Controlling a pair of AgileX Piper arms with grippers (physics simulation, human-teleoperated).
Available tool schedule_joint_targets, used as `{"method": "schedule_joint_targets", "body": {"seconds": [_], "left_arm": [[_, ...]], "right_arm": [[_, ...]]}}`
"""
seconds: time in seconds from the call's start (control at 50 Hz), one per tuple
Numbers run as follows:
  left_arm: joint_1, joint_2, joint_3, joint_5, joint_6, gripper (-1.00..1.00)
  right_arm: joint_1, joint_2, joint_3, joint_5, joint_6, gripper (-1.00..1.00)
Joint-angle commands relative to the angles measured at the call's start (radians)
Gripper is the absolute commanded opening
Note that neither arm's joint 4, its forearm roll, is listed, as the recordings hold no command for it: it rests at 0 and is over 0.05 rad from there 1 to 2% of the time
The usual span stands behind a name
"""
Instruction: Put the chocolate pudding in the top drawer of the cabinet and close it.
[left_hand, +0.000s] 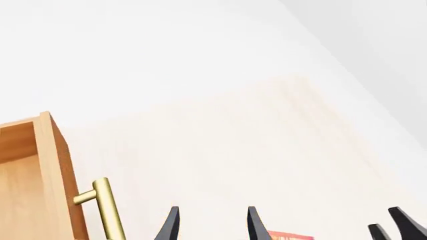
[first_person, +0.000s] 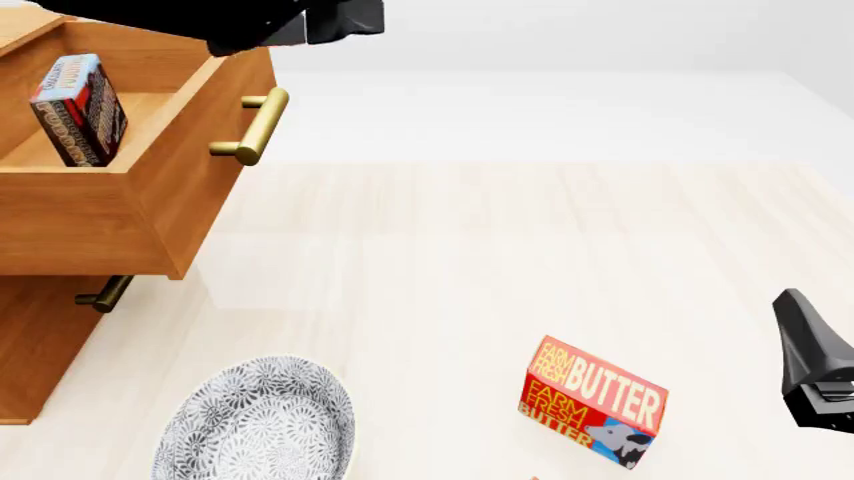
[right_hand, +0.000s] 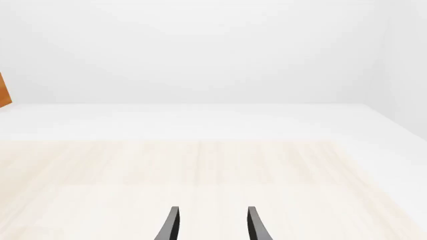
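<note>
Left wrist: left gripper (left_hand: 210, 225) fingers apart, empty, beside open drawer (left_hand: 27, 170) front and brass handle (left_hand: 107, 207).
Front: pudding (first_person: 80, 108) on edge inside drawer, leaning on left wall. Cabinet (first_person: 34, 340) left, drawer still pulled out. Butter box (first_person: 594, 400) and plate (first_person: 260, 425) on counter (first_person: 507, 250).
Right wrist: right gripper (right_hand: 210, 225) fingers apart, empty, over bare counter.
</note>
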Motion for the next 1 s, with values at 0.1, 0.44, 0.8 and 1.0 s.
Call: {"method": "schedule_joint_targets", "body": {"seconds": [0.1, 0.44, 0.8, 1.0], "left_arm": [[-0.03, 0.067, -0.016, -0.012, -0.046, 1.0], [-0.046, 0.093, 0.005, -0.031, -0.105, 1.0], [-0.064, 0.102, 0.041, -0.071, -0.152, 1.0], [-0.062, 0.105, 0.073, -0.102, -0.178, 1.0]], "right_arm": [[0.0, 0.0, 0.0, 0.0, 0.0, 1.0], [0.0, 0.0, 0.0, 0.0, 0.0, 1.0], [0.0, 0.0, 0.0, 0.0, 0.0, 1.0], [0.0, 0.0, 0.0, 0.0, 0.0, 1.0]]}}
